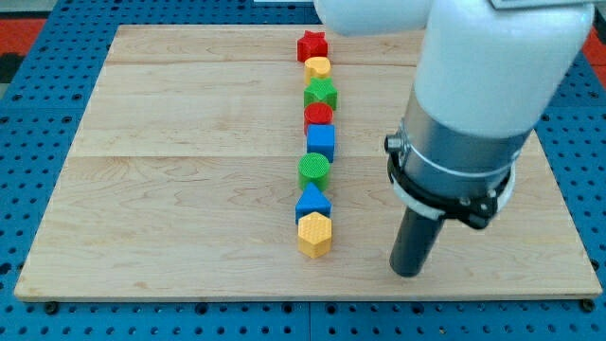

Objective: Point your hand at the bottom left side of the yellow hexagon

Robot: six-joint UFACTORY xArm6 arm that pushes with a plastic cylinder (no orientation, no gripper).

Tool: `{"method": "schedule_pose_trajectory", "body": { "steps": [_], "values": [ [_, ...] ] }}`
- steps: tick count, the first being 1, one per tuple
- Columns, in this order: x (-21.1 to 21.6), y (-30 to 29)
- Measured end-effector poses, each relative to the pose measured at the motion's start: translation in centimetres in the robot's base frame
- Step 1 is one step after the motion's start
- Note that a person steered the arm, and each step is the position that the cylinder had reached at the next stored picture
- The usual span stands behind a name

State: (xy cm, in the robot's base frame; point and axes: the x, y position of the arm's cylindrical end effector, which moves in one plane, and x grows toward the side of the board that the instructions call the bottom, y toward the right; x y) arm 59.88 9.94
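The yellow hexagon (314, 234) stands at the bottom end of a column of blocks near the board's middle. My tip (407, 271) rests on the board to the view's right of the hexagon and slightly lower, about a hundred pixels away, touching no block. Above the hexagon in the column come a blue triangle (312, 202), a green cylinder (314, 170), a blue cube (321, 142), a red cylinder (318, 116), a green star (321, 93), a yellow heart (318, 67) and a red star (311, 44).
The wooden board (170, 189) lies on a blue perforated table (28, 313). My arm's white and grey body (473, 95) covers the board's upper right part.
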Motion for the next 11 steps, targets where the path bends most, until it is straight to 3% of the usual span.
{"method": "schedule_pose_trajectory", "body": {
  "steps": [1,7,11],
  "values": [
    [1.9,0.0],
    [2.0,-1.3],
    [1.9,-10.9]
  ]
}}
